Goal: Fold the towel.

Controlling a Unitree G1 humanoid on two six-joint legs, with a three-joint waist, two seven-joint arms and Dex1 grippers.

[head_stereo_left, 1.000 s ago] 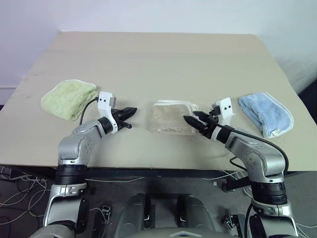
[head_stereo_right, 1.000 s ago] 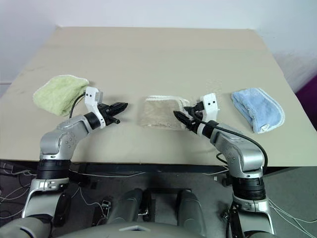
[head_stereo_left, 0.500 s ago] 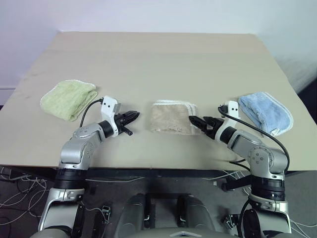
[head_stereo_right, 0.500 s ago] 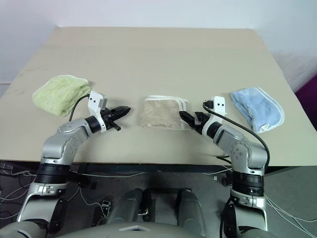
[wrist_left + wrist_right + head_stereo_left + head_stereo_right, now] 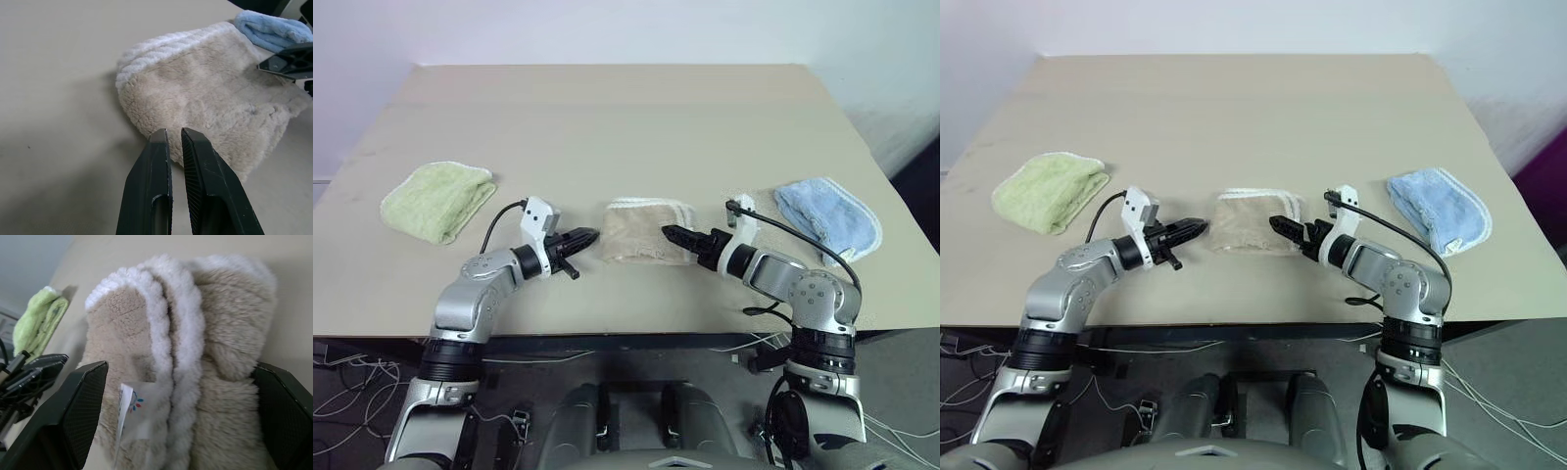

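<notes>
Folded beige terry towel [image 5: 641,233] with white corded edging lies mid-table (tag visible). Left gripper [image 5: 590,236], fingers pressed together, sits just beside it; right gripper [image 5: 674,233] spread wide, flanking it.

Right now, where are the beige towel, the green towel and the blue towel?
beige towel [image 5: 644,233], left eye view, middle of its top face.
green towel [image 5: 435,199], left eye view, its centre.
blue towel [image 5: 827,215], left eye view, its centre.

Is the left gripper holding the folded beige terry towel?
No: the left gripper is shut just short of the folded beige terry towel, with nothing between its fingers.
</notes>
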